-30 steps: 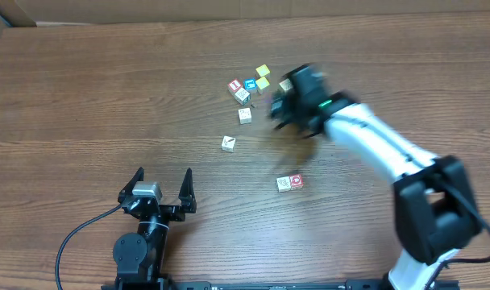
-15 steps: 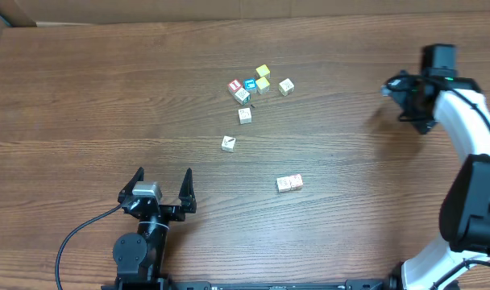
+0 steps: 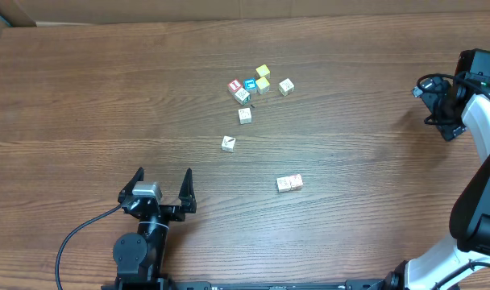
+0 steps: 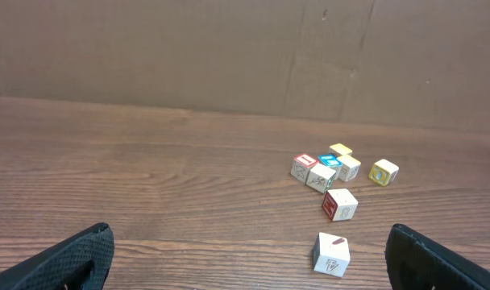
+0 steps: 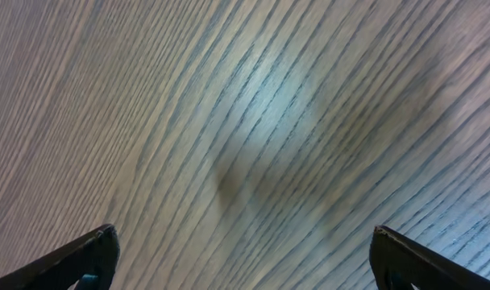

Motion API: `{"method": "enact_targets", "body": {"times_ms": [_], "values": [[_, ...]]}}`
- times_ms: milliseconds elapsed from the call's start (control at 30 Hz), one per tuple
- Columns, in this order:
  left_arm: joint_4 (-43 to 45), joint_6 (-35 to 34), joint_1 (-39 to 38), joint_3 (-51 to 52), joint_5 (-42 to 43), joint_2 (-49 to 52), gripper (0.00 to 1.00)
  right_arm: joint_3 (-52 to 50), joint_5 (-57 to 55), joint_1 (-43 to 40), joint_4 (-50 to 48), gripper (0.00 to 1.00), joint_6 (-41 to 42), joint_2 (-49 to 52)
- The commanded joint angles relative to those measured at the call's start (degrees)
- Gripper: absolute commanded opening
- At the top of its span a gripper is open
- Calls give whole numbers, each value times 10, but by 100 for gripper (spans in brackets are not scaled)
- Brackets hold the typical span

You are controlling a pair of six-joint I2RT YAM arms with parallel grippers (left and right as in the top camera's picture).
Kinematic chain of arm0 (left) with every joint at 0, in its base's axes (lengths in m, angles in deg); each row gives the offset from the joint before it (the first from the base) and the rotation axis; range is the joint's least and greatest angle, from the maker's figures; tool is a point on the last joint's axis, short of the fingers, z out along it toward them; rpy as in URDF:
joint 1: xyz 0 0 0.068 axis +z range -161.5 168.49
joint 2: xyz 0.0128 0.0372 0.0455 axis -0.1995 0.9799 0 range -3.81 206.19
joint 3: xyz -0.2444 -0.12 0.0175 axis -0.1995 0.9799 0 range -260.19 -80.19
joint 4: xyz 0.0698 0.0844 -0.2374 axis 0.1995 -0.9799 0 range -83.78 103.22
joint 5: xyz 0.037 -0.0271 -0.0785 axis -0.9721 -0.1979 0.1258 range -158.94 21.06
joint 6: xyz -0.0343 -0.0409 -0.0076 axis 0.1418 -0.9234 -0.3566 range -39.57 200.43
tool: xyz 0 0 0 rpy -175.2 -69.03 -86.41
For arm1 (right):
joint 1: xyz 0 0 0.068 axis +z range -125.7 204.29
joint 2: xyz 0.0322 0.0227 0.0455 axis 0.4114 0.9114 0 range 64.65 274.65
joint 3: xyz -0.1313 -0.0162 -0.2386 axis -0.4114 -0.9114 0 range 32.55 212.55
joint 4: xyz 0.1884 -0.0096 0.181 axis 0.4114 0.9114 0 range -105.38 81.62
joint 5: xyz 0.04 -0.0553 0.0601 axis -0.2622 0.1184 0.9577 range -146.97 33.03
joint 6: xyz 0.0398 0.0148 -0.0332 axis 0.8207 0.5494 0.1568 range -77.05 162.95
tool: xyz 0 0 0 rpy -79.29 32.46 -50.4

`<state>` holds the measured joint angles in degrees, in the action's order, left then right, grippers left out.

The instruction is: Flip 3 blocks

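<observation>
Brown wood-grain table (image 3: 84, 97), with a cardboard wall (image 4: 188, 56) behind its far edge. The left gripper (image 3: 164, 174) is seen at the near edge, left of centre. Its jaws are spread wide and nothing is held. In the left wrist view only its dark fingertips (image 4: 76, 258) show, at the lower corners and well apart. The right gripper (image 5: 243, 256) is seen overhead at the far right of the table, well apart from every block. Its fingers (image 5: 84, 258) show at the lower corners of the right wrist view, spread wide. Only blurred wood grain is seen between them and nothing is held.

Blocks are scattered around the table's middle. A tight cluster is seen toward the far side. The teal block (image 3: 249, 84) sits in it, just beside a red-topped cube (image 3: 234, 84) on its left and a yellow-topped cube (image 3: 263, 83) on its right. A second yellow cube (image 3: 263, 71) lies just behind, and a pale cube (image 3: 242, 96) lies just in front of the teal block. A ring-marked cube (image 3: 286, 86) is set slightly apart, to the cluster's right.

Nearer the robot, a red-sided cube (image 3: 245, 115) stands alone. Nearer again is the pale block with a red stroke (image 3: 228, 143). Nearest, right of centre, are two pale blocks side by side, with reddish print (image 3: 289, 184). These are apart from everything else. Letters cannot be read overhead.
</observation>
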<state>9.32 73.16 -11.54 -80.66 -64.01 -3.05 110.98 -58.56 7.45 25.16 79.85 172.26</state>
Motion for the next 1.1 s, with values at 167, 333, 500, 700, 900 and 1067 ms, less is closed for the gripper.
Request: {"method": "enact_targets", "body": {"times_ms": [167,333,500,700,900,1067], "values": [[24,9,-3,2,-43,-5,100,13,2,-1,-1,100,2,-22],[64,-10,-3,2,-7,-5,100,13,2,-1,-1,100,2,-22],[7,-85,-3,-33,19,-3,100,13,2,-1,-1,100,2,-22],[-88,-92,-3,-148,31,48,100,13,2,-1,-1,100,2,-22],[-218,-38,-3,-367,39,218,100,13,2,-1,-1,100,2,-22],[-435,-12,-4,-631,107,455,100,13,2,-1,-1,100,2,-22]]}}
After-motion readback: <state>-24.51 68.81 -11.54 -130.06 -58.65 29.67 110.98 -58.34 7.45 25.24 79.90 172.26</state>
